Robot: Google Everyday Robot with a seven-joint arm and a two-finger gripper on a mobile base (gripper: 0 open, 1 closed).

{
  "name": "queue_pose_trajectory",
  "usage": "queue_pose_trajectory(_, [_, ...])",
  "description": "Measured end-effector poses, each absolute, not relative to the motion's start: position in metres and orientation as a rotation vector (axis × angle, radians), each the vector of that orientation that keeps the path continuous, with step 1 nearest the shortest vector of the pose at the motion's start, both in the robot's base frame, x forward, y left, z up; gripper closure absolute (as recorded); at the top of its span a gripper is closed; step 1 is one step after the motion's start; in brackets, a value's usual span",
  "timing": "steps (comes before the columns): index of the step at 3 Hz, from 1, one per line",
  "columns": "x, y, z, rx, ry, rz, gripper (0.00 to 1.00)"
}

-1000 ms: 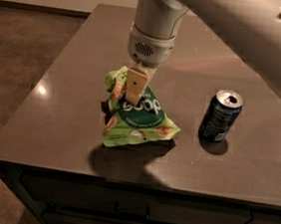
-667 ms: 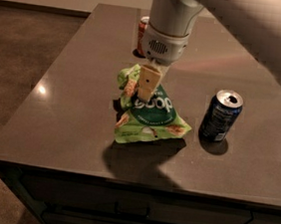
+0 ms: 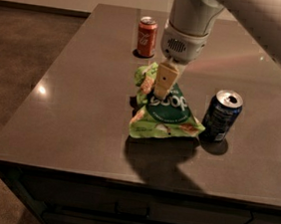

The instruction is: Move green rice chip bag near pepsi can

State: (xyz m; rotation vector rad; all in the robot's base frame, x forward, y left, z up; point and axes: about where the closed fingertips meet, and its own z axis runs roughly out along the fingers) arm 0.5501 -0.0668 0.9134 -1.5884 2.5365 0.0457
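Observation:
The green rice chip bag (image 3: pixel 166 114) is a crinkly light-green pouch with a dark-green circle, hanging tilted just above the dark table. My gripper (image 3: pixel 159 86) comes down from above and is opening at the bag's upper left part; one tan finger (image 3: pixel 164 79) shows in front of the bag. The pepsi can (image 3: pixel 221 116), dark blue with a silver top, stands upright just right of the bag's lower right corner, almost touching it.
A red-orange cola can (image 3: pixel 147 36) stands upright at the back of the dark grey table (image 3: pixel 76 102), behind the bag. The table's front edge runs below the bag's shadow. My white arm (image 3: pixel 193 19) reaches in from the upper right.
My gripper has carried the bag to the right, towards the pepsi can. The gap between bag and can has closed. The cola can behind has come fully into sight.

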Motion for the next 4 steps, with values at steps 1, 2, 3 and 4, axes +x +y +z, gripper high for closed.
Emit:
queue_pose_trajectory(1, [0.556,-0.082,0.913,-1.545,2.569,0.03,0.36])
queue_pose_trajectory(2, [0.561,-0.096,0.911,-1.507,2.596,0.019,0.13])
queue_pose_trajectory(3, [0.563,-0.102,0.909,-1.495,2.609,0.015,0.0])
queue_pose_trajectory(4, [0.564,-0.105,0.908,-1.502,2.613,0.011,0.0])
